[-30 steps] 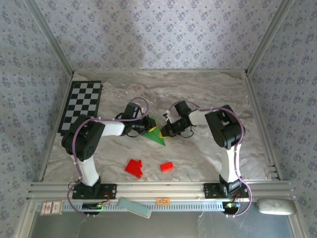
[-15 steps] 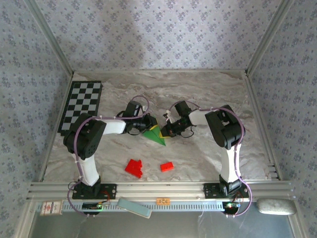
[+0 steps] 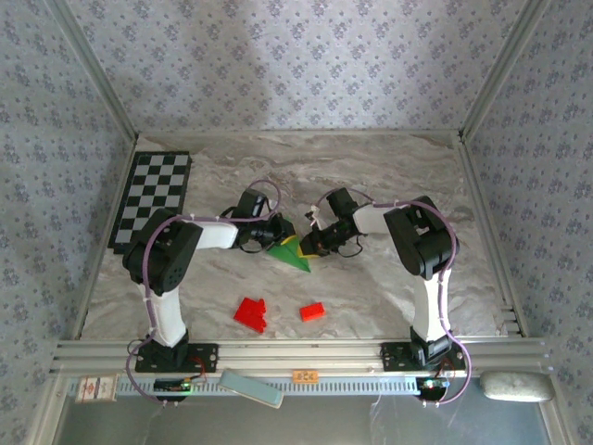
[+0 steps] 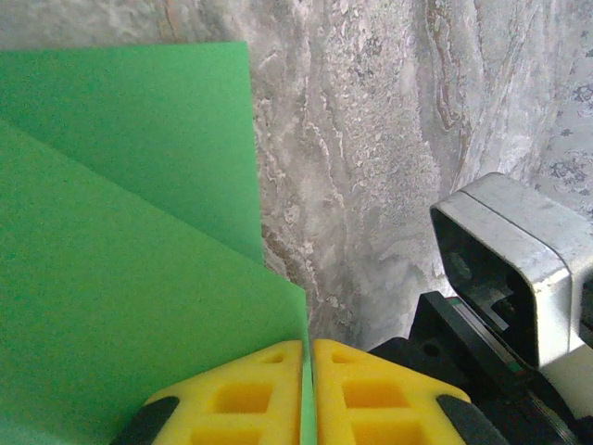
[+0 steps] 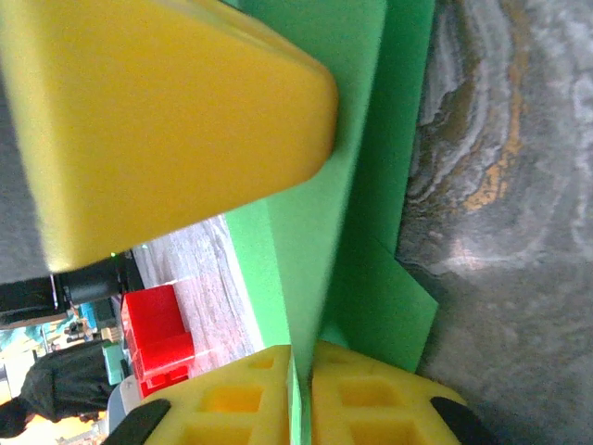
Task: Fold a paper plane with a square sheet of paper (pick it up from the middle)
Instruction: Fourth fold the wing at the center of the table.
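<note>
The square sheet of paper (image 3: 296, 253), bright green and creased into a pointed shape, sits mid-table between both grippers. My left gripper (image 3: 277, 235) comes in from the left; in the left wrist view its yellow pads (image 4: 243, 394) are pressed together on an upright edge of the paper (image 4: 120, 278), so the left gripper (image 4: 309, 345) is shut on it. My right gripper (image 3: 309, 245) meets it from the right. In the right wrist view the right gripper (image 5: 301, 357) has a green fold (image 5: 320, 204) between its nearly closed pads. A yellow finger of the left gripper (image 5: 157, 111) looms close above.
Two groups of red blocks (image 3: 250, 313) (image 3: 312, 311) lie near the front of the marble table (image 3: 389, 167); one red block (image 5: 153, 334) shows beyond the paper. A checkered board (image 3: 153, 197) lies at the far left. Metal rails edge the table.
The left arm's elbow has swung slightly right while its gripper stays on the paper. The right gripper's pads have eased apart a little around the fold.
</note>
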### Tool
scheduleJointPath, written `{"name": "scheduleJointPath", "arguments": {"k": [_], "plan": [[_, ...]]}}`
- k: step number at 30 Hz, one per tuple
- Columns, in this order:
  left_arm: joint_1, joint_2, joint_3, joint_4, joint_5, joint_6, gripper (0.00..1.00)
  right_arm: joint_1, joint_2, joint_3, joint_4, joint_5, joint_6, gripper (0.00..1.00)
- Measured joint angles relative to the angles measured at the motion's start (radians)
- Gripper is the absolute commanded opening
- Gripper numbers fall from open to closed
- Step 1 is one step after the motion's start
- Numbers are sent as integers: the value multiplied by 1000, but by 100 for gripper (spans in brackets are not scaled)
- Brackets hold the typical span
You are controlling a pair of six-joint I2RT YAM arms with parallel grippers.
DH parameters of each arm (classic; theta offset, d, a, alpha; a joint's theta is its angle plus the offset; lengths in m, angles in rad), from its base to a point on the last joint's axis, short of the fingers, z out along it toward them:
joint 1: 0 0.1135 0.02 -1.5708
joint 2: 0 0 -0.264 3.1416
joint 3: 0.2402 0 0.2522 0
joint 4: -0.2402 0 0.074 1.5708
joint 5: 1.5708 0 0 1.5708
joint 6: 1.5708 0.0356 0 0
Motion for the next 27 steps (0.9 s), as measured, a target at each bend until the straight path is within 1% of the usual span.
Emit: {"name": "scheduleJointPath", "arguments": {"k": [6,9,16,27], "plan": [[-2,2,2,-6,-2,0,11,0,-24,0,-17,12,22,30],[-2,2,3,-9,-2,0,11,0,-36,-4,-26,27,29,31],[-2,6,14,-18,-2,0,11,-2,-68,-31,-57,64,37,31],[-2,10,19,-26,-3,0,11,7,-82,-45,-87,104,36,22]]}}
